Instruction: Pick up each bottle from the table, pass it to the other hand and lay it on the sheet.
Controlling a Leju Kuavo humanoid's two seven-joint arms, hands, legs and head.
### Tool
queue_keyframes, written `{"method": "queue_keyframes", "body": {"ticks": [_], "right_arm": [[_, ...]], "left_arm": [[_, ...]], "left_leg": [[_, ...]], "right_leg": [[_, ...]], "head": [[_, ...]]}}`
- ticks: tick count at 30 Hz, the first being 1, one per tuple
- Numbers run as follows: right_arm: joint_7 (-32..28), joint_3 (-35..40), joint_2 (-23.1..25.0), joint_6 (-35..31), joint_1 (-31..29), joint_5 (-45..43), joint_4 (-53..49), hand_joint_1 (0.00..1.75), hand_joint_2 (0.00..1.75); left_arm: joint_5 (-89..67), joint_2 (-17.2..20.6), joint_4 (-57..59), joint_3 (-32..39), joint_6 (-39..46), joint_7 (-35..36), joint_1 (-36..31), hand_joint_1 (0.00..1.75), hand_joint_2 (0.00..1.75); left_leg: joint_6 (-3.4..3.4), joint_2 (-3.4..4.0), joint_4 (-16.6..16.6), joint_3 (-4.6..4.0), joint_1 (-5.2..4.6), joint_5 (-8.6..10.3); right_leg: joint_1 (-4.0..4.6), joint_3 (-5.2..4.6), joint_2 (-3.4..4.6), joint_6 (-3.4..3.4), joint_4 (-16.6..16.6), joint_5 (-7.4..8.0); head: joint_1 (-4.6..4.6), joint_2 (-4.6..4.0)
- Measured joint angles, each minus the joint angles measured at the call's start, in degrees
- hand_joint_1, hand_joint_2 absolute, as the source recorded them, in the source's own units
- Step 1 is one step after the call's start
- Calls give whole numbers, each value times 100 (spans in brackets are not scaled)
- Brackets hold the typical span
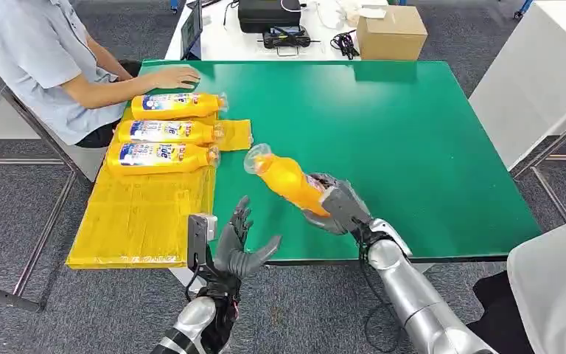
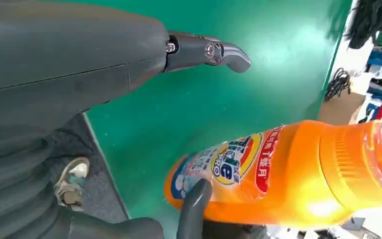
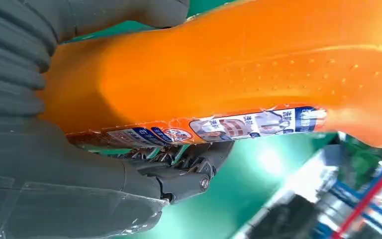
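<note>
- R hand (image 1: 337, 209) grips an orange bottle (image 1: 289, 181) round its base end, held up off the green table (image 1: 413, 133), cap end tilted up and toward the robot's left. Right wrist view: bottle (image 3: 238, 74) body pressed into the palm, thumb over one side, dark fingers under the label.
- L hand (image 1: 239, 247) holds nothing, fingers spread and pointing up, near the table's front edge, below and left of the bottle. Not touching it. Left wrist view: L hand (image 2: 69, 74) with thumb tip in front of the bottle's label end, finger above clear of it.
- Step, prob.: mid-air handover R → L, not yet made.
- Risk 1: grip sits at one end, so most of the bottle overhangs. Smooth plastic; it could pivot or slide in the fingers, esp. if R lets go before L has closed.
- Risk 2: L closing on the tapered neck or clear cap (image 1: 257, 158) rather than the body = weak hold, drop onto table or off the front edge.
- Risk 3: L fingers meeting R fingers if both go for the same stretch.
- Further out: yellow sheet (image 1: 144, 214) at table's left, three bottles (image 1: 166, 131) lying side by side at its far end. Free sheet nearer the robot; laying too close could knock the nearest one rolling.
- A person's hand (image 1: 173, 76) rests on the table by the far bottle; keep the swing short of it.
</note>
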Motion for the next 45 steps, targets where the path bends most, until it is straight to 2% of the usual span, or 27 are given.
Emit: {"method": "queue_keyframes", "body": {"ticks": [12, 24, 34, 45], "right_arm": [[15, 496, 166, -262, 4, 579, -659, 175, 175], [63, 732, 267, -356, 2, 577, -784, 175, 175], [114, 719, 181, -658, 47, 690, -738, 175, 175], [168, 546, 127, -885, 59, 836, -553, 175, 175]], "left_arm": [[439, -113, -15, 415, 192, 22, -152, 0, 175], [677, -175, -227, 651, 5, -63, -156, 0, 175], [848, -35, -923, 487, -486, 77, 147, 0, 175], [962, 92, -1062, 260, -789, 241, 265, 0, 175]], "left_leg": [[0, 0, 0, -2, -1, 1], [0, -2, 0, -4, -1, 1], [0, -3, 0, -8, -1, 0], [0, -4, 0, -9, -1, 1]], "right_leg": [[-2, -1, 0, 0, 0, 0], [-1, -2, -2, 0, 0, 0], [-2, -8, -3, 0, -1, 0], [-1, -7, -4, 0, -1, 0]], "head": [[0, 0], [2, 0], [0, 0], [2, 0]]}}
